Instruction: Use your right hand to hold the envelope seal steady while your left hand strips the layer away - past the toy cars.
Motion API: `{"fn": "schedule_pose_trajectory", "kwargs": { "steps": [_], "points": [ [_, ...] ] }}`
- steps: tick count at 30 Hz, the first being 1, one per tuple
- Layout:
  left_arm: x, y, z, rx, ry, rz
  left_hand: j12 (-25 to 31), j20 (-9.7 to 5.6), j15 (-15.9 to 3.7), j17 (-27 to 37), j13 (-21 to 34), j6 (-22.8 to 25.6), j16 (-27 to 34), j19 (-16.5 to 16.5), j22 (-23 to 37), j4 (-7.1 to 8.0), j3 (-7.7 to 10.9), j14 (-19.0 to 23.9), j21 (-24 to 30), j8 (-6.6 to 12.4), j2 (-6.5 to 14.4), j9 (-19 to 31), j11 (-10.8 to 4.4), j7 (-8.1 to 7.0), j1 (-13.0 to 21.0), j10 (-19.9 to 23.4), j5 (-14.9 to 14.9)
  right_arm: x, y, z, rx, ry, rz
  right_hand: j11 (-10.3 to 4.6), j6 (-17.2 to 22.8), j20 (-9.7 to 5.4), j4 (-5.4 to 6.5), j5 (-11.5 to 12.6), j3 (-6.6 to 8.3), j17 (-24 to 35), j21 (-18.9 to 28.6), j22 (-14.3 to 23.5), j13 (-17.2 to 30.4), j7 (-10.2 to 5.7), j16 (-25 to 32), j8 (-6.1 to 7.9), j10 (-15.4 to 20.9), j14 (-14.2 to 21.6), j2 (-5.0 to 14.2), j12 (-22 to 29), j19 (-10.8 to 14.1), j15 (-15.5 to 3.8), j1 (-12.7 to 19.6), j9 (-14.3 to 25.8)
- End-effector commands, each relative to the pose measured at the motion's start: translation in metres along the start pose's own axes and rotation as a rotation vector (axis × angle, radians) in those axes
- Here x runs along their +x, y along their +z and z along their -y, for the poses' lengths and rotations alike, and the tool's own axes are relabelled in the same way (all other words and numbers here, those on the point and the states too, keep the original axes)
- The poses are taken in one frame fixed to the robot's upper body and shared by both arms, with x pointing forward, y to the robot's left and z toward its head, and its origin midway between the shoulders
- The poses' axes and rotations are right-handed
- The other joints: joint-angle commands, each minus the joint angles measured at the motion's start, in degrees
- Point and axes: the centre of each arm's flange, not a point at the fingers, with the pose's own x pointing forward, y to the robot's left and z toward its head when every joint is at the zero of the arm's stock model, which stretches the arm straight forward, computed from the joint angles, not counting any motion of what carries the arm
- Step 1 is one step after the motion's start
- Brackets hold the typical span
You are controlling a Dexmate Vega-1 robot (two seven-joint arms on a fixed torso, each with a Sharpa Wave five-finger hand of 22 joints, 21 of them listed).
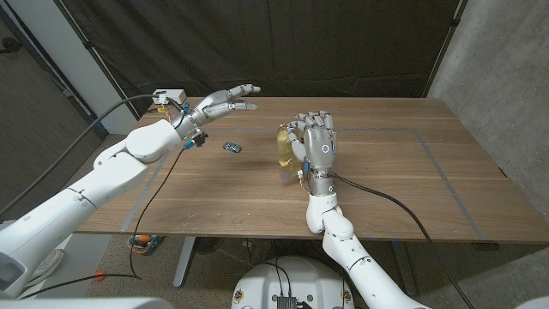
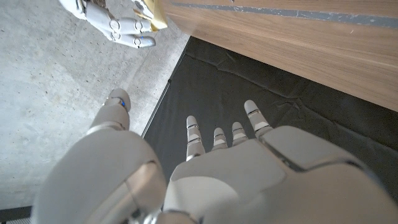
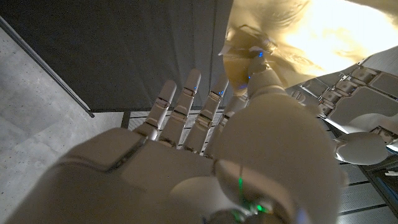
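Yellowish envelope point(image 1: 284, 148): crumpled, held up off the wooden table point(image 1: 403, 184) near its middle, pressed against the inner side of the right hand point(image 1: 318, 146).
Right hand: raised over the table's middle, back toward the head camera, fingers upright and curled at the tips; thumb side grips the envelope. In the right wrist view the thumb point(image 3: 261, 78) presses into the envelope point(image 3: 292, 37), which shows bright and creased.
Left hand point(image 1: 221, 105): lifted above the far left part of the table, fingers stretched out and apart, pointing rightward across the table; nothing in it. Well apart from the envelope.
Left hand, left wrist view point(image 2: 249, 168): fingers point(image 2: 194, 134) extended and spread, empty.
Toy car point(image 1: 232, 148): small, dark, on the table between the two hands, nearer the left arm, a clear gap left of the envelope.
White box point(image 1: 168, 96): at the table's far left corner, cables running from it.
Backdrop: black curtain point(image 1: 257, 43) behind the far edge.
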Motion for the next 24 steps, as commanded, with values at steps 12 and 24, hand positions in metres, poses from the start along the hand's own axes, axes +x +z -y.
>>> {"fn": "schedule_pose_trajectory", "kwargs": {
  "steps": [12,24],
  "points": [
    [0.003,-0.012,0.017,0.074,-0.007,-0.064,1.4,-0.03,-0.52,-0.3,0.3,6.4,0.8,-9.5,0.4,0.74,0.02,-2.1,-0.1,3.44,0.8,1.5,-1.03,1.55,5.9,2.3,0.2,0.032,0.011,-0.001,0.017,-0.058,-0.028,-0.25,6.4,0.00,-0.02,-0.5,1.12,0.0,0.5,-0.3,0.4,5.03,-0.3,0.40,1.0,1.0,-0.44,0.0,-0.1,-9.97,-0.1,1.0],
    [0.012,-0.016,0.035,0.042,0.074,-0.058,2.6,-0.36,-1.21,-0.2,0.5,12.2,1.7,-8.7,0.5,1.32,-1.92,0.1,-0.5,7.00,-0.3,2.9,-2.79,0.69,6.9,5.5,0.1,0.032,0.017,-0.003,0.034,-0.055,-0.003,-0.24,6.5,-0.09,-0.05,-0.7,1.68,0.0,0.7,-0.6,0.5,5.09,-0.5,0.46,1.3,1.4,-0.60,-0.1,-0.1,-10.01,-0.1,1.1]
  ]
}}
